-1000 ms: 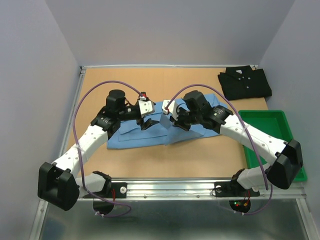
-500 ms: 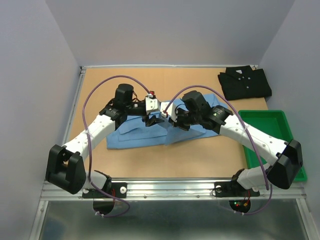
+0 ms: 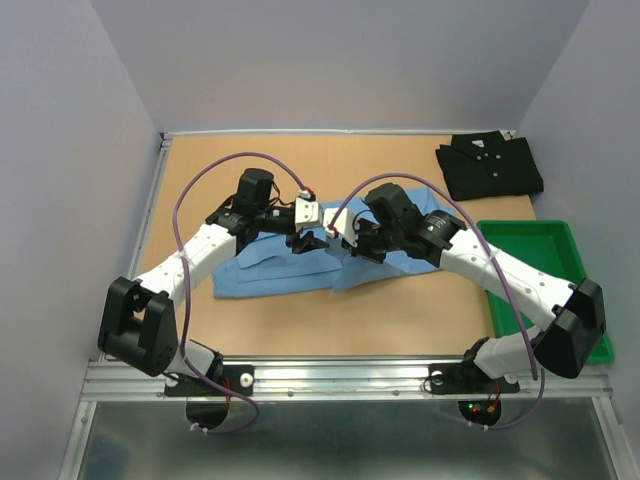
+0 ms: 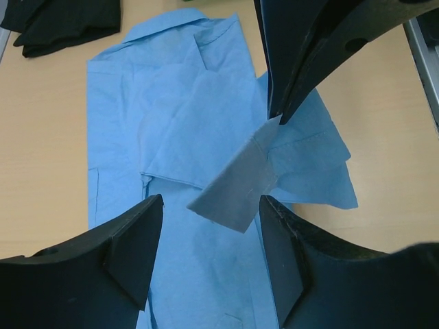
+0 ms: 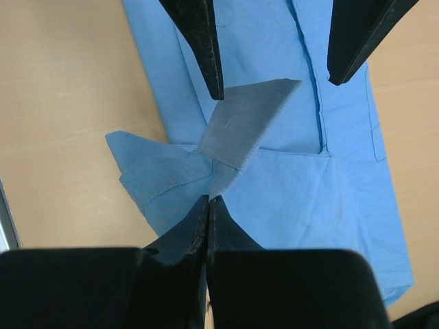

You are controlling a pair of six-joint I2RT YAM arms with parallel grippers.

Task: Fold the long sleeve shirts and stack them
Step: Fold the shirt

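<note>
Two shirts in play. The light blue shirt (image 3: 275,272) is spread flat mid-tabletop (image 3: 400,310), only partly folded. The black shirt (image 3: 489,165) is already folded at the far right corner. A green tray (image 3: 530,250) sits at the right edge and plays no part in this step.

Right gripper (image 3: 345,245) is clenched on the blue sleeve just behind the cuff (image 4: 233,186), holding it raised off the shirt body. The right wrist view shows its fingertips pinched tight on cloth, with the cuff sticking out beyond them.

Change over the last second: the left gripper, already near the centre, moved slightly down and inward. Left gripper (image 3: 308,240) is now right at the raised cuff, nose to nose with the right gripper. Its jaws have narrowed but are not closed. The left wrist view shows the cuff between the two fingers (image 4: 137,240) with a gap on at least one side, so no pinch yet. The right gripper hardly moved and its grip is unchanged. The shirt body lies much as it did.

Meaning: this looks like a handover or a two-handed hold on the sleeve, so it can be laid across the body. The sleeve fold is under way, not done. The blue shirt likely needs more folds and then stacking with the black one, so I judge the task roughly midway.

Risk: if the right gripper lets go before the left bites, the cuff drops and the fold is lost.
</note>
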